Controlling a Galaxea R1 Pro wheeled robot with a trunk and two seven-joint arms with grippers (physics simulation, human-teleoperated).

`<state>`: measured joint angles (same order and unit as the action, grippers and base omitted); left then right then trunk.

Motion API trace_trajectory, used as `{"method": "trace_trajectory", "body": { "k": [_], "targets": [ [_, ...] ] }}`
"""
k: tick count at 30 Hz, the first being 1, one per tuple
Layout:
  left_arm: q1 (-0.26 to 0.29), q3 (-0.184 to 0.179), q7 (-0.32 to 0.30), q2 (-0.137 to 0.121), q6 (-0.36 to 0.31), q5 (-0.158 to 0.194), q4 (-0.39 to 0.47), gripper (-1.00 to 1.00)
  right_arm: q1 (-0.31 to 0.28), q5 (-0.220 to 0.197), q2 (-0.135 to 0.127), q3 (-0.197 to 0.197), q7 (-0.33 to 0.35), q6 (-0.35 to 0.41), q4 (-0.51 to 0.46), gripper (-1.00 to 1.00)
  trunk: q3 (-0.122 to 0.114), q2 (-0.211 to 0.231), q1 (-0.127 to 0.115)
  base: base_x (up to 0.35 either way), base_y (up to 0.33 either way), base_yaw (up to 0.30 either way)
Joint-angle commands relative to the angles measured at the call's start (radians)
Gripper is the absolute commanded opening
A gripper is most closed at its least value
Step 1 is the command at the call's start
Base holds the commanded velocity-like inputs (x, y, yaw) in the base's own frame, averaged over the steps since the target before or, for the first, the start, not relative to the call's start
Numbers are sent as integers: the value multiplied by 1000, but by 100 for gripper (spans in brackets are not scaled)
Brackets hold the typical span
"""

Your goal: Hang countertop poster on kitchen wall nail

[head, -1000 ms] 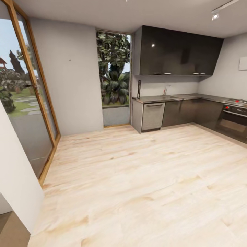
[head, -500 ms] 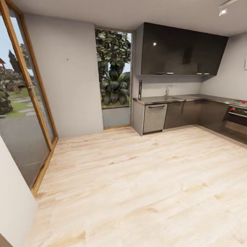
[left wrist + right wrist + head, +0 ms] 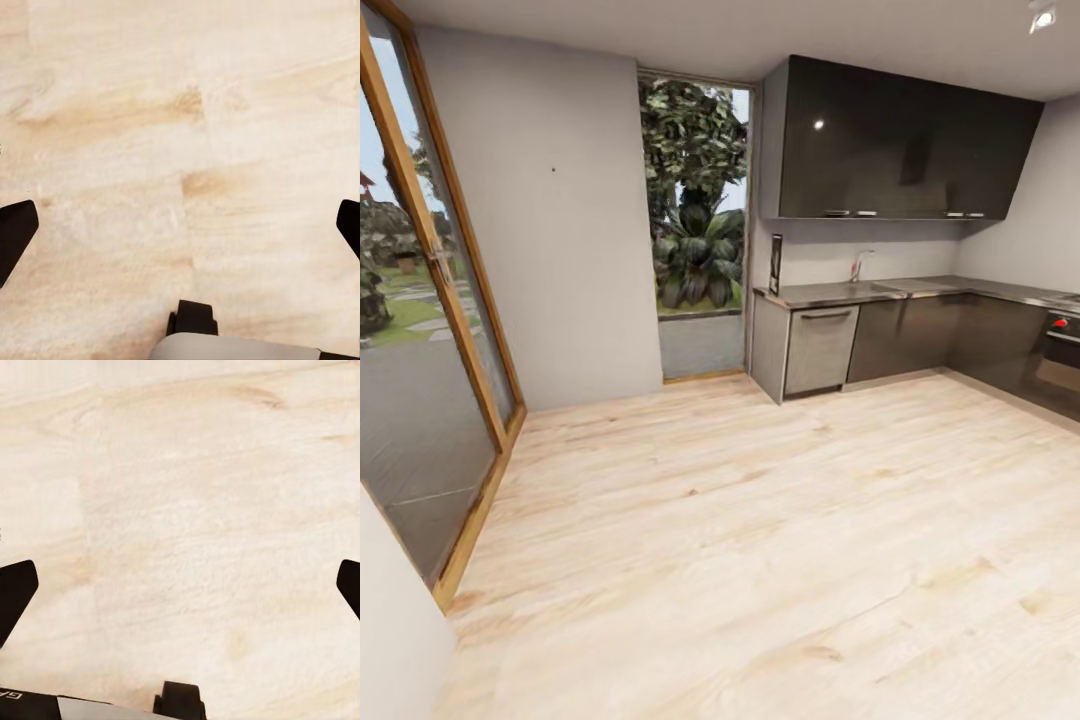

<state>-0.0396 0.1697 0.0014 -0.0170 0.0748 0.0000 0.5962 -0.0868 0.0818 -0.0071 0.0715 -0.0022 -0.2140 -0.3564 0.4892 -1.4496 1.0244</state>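
Across the room in the head view, the poster [image 3: 775,264] stands upright as a thin dark strip at the left end of the kitchen countertop [image 3: 920,290], against the wall. A chrome faucet [image 3: 855,265] rises behind the sink area. One wall nail [image 3: 548,157] shows as a tiny dark dot on the light grey wall left of the window. My left gripper [image 3: 180,232] hangs open over the wooden floor, its fingertips [image 3: 15,236] far apart with nothing between them. My right gripper [image 3: 180,592] is open too, above bare floorboards.
Light wooden floor [image 3: 760,520] stretches to the grey cabinets [image 3: 820,350]. A glass door with a wooden frame [image 3: 455,300] lines the left side. Dark upper cabinets [image 3: 905,140] hang over the counter, and an oven [image 3: 1060,350] sits at the right. A white wall corner [image 3: 390,620] is near left.
The whole head view has shifted: the camera has moved forward and swung, so the kitchen looks nearer and the white wall corner at left has shrunk. No object has moved.
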Motion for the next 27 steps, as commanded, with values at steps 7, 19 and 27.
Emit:
{"method": "trace_trajectory", "body": {
  "k": [7, 19, 27],
  "targets": [
    [0, 1, 0, 0, 2, 0, 1, 100, -1, 7, -1, 2, -1, -2, 1, 100, 1, 0, 1, 340, 134, 0],
    [0, 1, 0, 0, 2, 0, 1, 100, 0, 7, -1, 3, -1, -2, 1, 100, 1, 0, 1, 340, 108, 0],
    [0, 1, 0, 0, 2, 0, 1, 100, -1, 7, -1, 3, -1, -2, 1, 100, 1, 0, 1, 340, 11, 0]
  ]
}}
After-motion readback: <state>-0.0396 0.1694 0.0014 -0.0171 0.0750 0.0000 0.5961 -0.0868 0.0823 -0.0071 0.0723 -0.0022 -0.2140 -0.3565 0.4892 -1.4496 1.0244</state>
